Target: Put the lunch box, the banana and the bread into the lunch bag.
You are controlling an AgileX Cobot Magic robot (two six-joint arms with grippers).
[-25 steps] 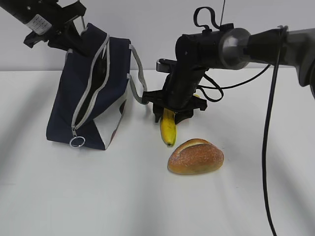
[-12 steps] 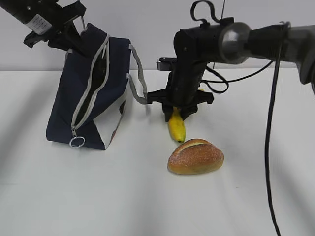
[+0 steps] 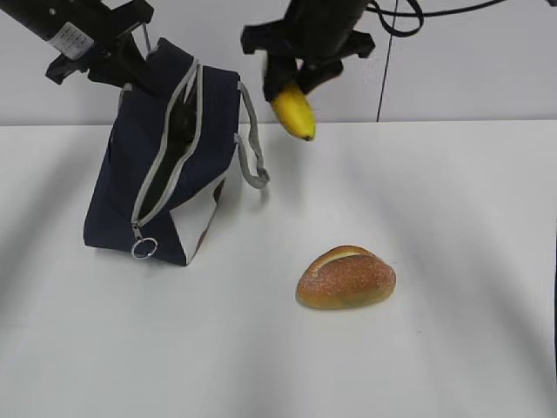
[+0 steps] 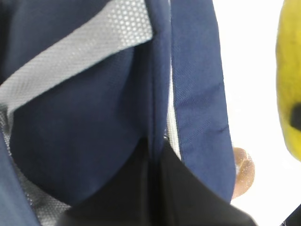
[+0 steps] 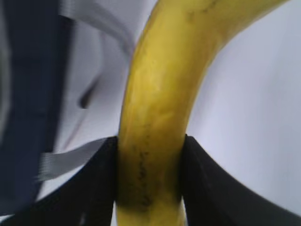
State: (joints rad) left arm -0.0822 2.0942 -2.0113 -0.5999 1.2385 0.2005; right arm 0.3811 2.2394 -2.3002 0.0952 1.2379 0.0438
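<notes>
The navy lunch bag (image 3: pixel 161 165) with grey zipper and straps stands tilted at the left, its mouth unzipped. My left gripper (image 3: pixel 144 70) is shut on the bag's top edge and holds it up; in the left wrist view the bag's fabric (image 4: pixel 113 117) fills the left and middle of the frame. The yellow banana (image 3: pixel 293 109) hangs in the air just right of the bag's top, with my right gripper (image 3: pixel 300 74) shut on it (image 5: pixel 150 136). The golden-brown bread (image 3: pixel 346 277) lies on the white table in front. The lunch box is out of view.
The white table (image 3: pixel 452 218) stretches to the right and front of the bread. A grey strap loop (image 3: pixel 252 152) hangs off the bag's right side, below the banana. A pale wall stands behind.
My right gripper closed on the banana and lifted it from the table up and slightly left, to the level of the bag's top. The bag and bread stayed put.
</notes>
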